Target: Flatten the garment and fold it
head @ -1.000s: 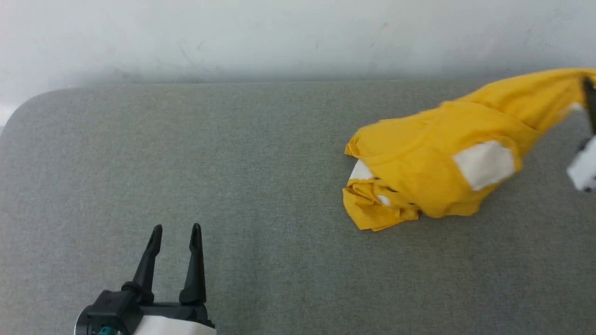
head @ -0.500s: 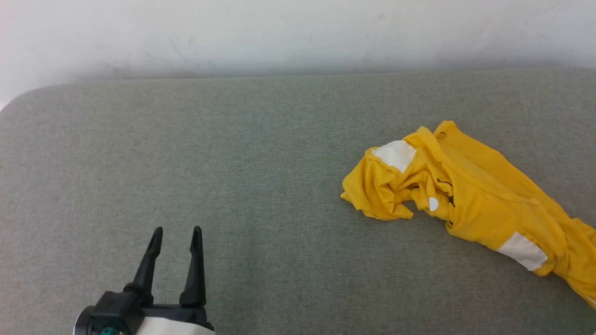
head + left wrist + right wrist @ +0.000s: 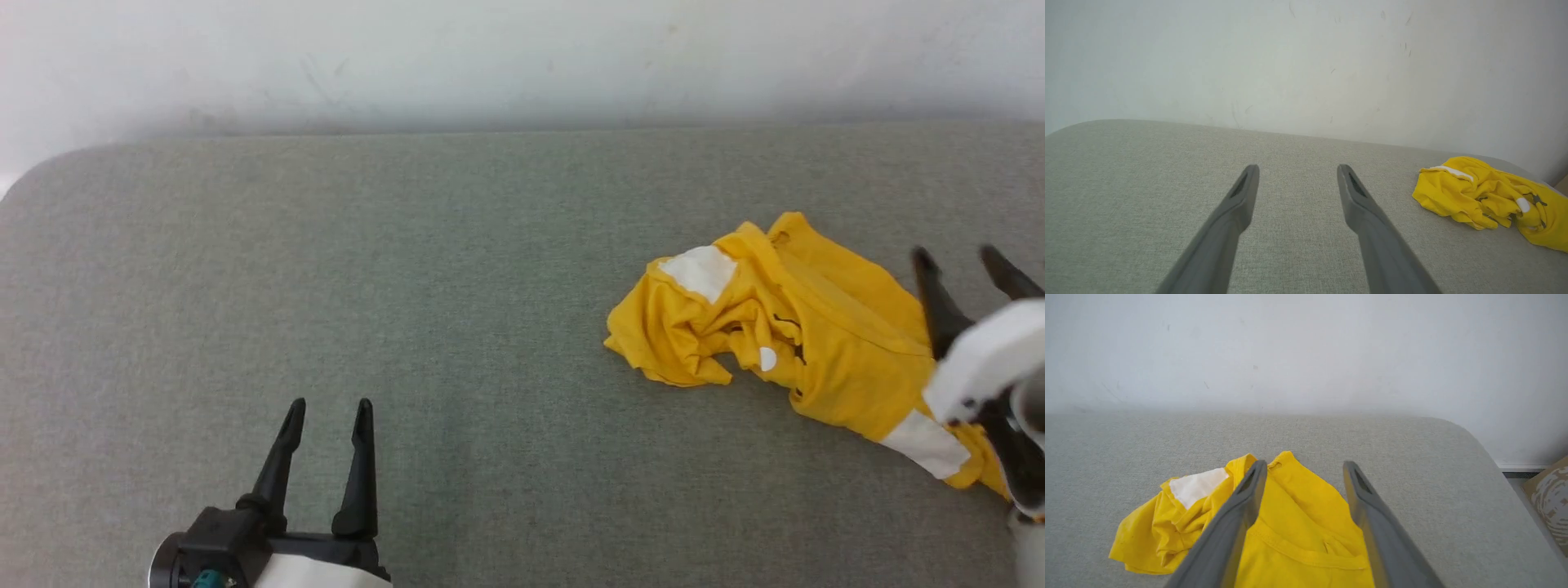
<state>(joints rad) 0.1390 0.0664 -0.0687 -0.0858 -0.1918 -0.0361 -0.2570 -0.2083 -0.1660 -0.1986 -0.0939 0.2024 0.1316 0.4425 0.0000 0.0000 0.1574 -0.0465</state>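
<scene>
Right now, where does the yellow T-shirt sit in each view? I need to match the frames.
Head view: T-shirt lies right of centre, running down toward the right edge.
Left wrist view: T-shirt at the far right edge, at mid-height.
Right wrist view: T-shirt at lower centre-left, seen past the right gripper.
Shared landmark: the white patch on the shirt's bunched end, visible in all three views.

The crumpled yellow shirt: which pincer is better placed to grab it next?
Probably the right. The right pincer hovers open directly above the shirt, while the left pincer, also open, sits far off to the side over bare grey surface.
</scene>
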